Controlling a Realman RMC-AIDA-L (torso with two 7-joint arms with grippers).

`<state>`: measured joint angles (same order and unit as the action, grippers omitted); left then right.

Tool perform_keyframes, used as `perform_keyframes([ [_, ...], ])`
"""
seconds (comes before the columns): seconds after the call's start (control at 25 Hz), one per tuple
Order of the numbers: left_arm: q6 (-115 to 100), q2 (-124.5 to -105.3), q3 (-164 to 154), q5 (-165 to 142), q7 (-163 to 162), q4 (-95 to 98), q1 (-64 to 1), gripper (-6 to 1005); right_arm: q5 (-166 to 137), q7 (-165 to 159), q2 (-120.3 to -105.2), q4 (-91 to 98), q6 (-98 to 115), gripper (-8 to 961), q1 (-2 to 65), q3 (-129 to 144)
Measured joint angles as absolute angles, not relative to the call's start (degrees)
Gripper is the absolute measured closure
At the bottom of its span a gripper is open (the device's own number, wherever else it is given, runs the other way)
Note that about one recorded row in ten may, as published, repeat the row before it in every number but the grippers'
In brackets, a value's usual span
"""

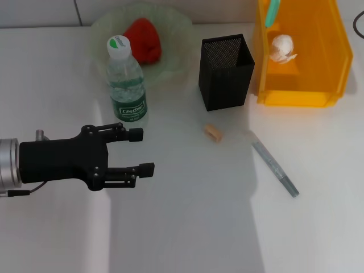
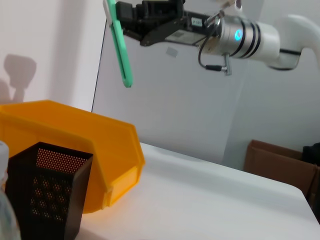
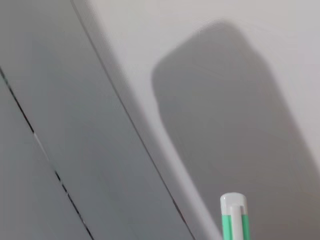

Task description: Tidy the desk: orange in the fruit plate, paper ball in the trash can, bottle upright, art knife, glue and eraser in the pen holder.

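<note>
**Green tool carried high, pen holder next**

Left gripper (image 1: 142,151) hovers with jaws wide and empty near the one upright clear plastic bottle (image 1: 126,82). One red orange (image 1: 145,40) lies in the pale-green ruffled fruit plate (image 1: 182,25). One tan eraser (image 1: 214,132) and one grey stick (image 1: 275,168) remain on the desk. Right gripper (image 2: 131,15) pinches a green-and-white flat tool (image 2: 120,45) above the yellow-orange trash can (image 1: 330,62), which holds one white paper ball (image 1: 282,47); it likely needs moving over the black mesh pen holder (image 1: 226,71).

red orange (image 1: 145,38), black mesh pen holder (image 1: 226,72) (perforated), yellow-orange trash can (image 1: 318,51)

Black metal-mesh pen holder (image 1: 226,71), opaque plastic trash can (image 1: 330,57)
</note>
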<state>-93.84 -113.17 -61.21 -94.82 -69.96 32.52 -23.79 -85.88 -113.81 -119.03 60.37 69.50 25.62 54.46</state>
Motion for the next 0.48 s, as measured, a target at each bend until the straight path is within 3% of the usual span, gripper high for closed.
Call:
perform_keyframes([
  [0.2, -93.75, -113.34, -61.09, -94.93, -69.94, 32.52, -24.28, 199, -82.47, -103.45, -118.59, 43.39, 71.94, 736, 31.2, 47.2],
  [0.48, -93.42, -113.37, -61.0, -95.0, -69.9, 32.18, -24.6, 199, -83.37, -95.69, -118.77, 35.58, 65.29, 725, 35.58, 47.26],
])
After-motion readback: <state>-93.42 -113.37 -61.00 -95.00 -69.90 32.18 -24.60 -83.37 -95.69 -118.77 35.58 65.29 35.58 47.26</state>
